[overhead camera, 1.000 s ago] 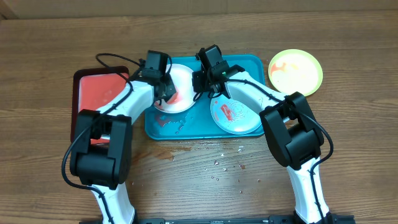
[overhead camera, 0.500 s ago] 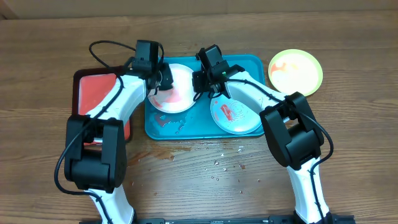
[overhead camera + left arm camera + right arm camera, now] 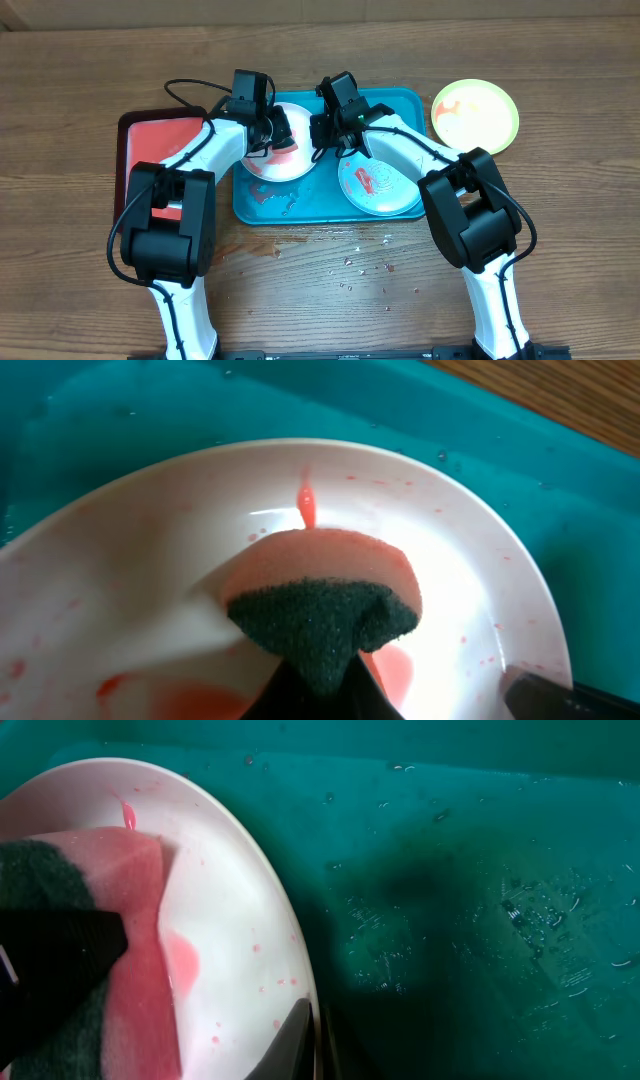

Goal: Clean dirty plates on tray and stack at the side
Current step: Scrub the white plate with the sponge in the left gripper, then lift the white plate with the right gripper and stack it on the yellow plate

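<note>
Lying beneath both grippers was the tray (image 3: 320,205), carrying a smeared white plate (image 3: 130,560) and a pale plate (image 3: 385,190). A yellow-green plate (image 3: 475,115) sat well right of the fingers. The right gripper (image 3: 312,1035) pinched the white plate's rim. The left gripper (image 3: 315,690) clamped a sponge (image 3: 320,575) pressed against that plate.

A robotics lab bench staged as a dishwashing station: a black-and-white left robot arm (image 3: 165,225) and a matching right robot arm (image 3: 475,215) stand at the near edge of a brown wood-grain table (image 3: 580,280), where a large teal-blue rectangular plastic tray (image 3: 320,205), a smaller dark-rimmed red tray (image 3: 155,145) and a round yellow-green plastic plate (image 3: 475,112) lie
</note>
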Robot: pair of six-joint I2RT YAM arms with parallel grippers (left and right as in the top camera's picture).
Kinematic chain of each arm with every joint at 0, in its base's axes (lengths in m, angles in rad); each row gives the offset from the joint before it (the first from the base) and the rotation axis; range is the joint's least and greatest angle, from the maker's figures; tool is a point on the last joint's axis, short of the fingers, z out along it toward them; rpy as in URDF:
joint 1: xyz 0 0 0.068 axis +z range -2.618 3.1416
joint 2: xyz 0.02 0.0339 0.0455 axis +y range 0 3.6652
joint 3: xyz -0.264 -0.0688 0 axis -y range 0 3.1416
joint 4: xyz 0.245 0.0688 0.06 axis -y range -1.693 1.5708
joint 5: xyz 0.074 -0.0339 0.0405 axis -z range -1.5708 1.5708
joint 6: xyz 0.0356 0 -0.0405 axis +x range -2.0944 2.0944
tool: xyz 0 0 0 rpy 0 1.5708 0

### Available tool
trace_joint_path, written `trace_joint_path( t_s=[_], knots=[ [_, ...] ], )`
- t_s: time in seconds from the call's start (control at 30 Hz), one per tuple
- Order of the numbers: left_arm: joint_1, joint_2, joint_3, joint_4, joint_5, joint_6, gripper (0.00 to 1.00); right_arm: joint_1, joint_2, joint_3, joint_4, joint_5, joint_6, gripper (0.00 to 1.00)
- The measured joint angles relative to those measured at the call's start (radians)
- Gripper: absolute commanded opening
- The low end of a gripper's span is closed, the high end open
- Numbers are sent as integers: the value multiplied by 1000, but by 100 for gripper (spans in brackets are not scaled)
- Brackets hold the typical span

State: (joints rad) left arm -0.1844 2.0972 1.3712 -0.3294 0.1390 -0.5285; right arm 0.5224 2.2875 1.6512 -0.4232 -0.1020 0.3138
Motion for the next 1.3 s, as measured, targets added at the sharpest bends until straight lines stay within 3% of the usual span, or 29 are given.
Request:
trace_joint_path(
  t_s=[0.23, 0.5, 0.83, 1.0, 1.17, 1.3],
  knots=[
    [47, 0, 22, -83, -9, 37, 7, 0, 0, 0, 0, 0, 0, 4],
    [82, 10, 105, -281, -101, 84, 4, 0, 0, 0, 0, -1, 0, 4],
    [93, 44, 500, -727, -187, 114, 4, 0, -2, 0, -1, 0, 0, 4],
    [145, 22, 632, -940, -340, -30, 4, 0, -15, 0, -35, 11, -23, 4],
    [277, -14, 647, -984, -406, -122, 4, 16, -45, -10, -52, 51, -41, 4],
    [374, -14, 614, -994, -415, -152, 4, 72, -121, -18, -55, 212, -121, 4]
  ],
)
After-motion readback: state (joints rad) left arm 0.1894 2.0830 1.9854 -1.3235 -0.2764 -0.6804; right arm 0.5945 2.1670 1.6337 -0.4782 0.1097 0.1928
